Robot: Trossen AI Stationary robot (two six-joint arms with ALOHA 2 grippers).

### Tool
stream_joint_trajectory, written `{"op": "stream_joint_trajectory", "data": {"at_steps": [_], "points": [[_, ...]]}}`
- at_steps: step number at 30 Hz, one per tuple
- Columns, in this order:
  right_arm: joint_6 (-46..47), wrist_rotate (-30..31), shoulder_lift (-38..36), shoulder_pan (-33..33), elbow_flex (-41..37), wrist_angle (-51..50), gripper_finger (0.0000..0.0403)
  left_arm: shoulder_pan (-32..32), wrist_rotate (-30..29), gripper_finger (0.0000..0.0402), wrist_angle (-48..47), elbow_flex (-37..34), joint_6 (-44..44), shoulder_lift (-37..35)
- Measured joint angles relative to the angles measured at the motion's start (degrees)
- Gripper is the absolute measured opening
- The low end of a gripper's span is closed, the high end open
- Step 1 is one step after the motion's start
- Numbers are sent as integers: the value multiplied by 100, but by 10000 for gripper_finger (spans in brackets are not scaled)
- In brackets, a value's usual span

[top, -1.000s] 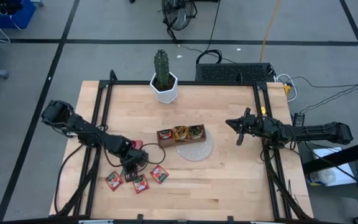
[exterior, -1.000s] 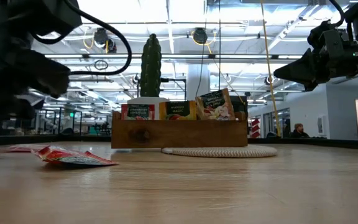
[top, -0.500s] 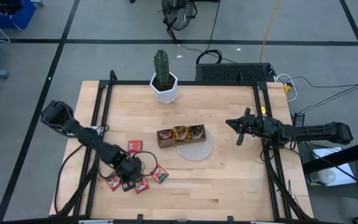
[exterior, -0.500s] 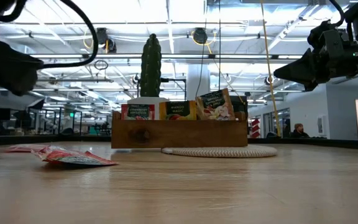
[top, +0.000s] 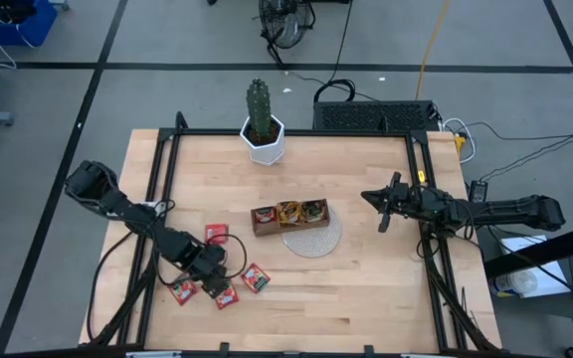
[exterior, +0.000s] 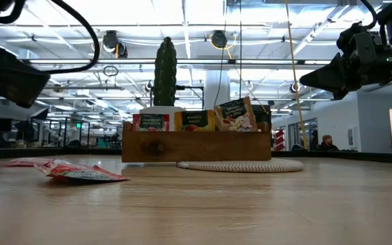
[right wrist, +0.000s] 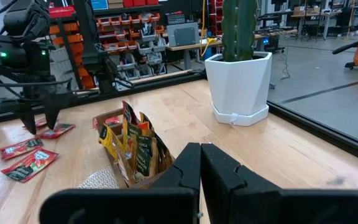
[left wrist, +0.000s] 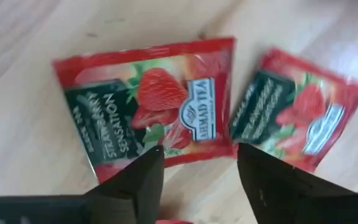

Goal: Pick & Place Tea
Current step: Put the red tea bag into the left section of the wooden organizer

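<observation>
In the lower left of the high view, the left pincer [top: 210,281] hangs over the red tea packets [top: 225,292], its fingers [left wrist: 135,180] spread apart and holding nothing. Five red packets lie flat on the surface [top: 366,288] there, while more stand upright in the wooden tray [top: 288,224] at the centre. At the right, the right pincer [top: 381,206] is closed and empty, above the surface.

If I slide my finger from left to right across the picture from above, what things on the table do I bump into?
Left gripper over the red tea sachets → wooden tray of tea, resting partly on a round mat → right gripper, with its fingers shut.
</observation>
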Motion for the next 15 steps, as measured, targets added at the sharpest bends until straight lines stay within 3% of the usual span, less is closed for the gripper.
{"op": "stream_joint_trajectory", "data": {"at_steps": [5, 15], "points": [[0, -1, 0, -1, 0, 0, 0, 187, -59, 221, 8, 0, -837, 0], [0, 0, 0, 0, 0, 0, 0, 190, -82, 223, -34, 39, 218, -2]]}}
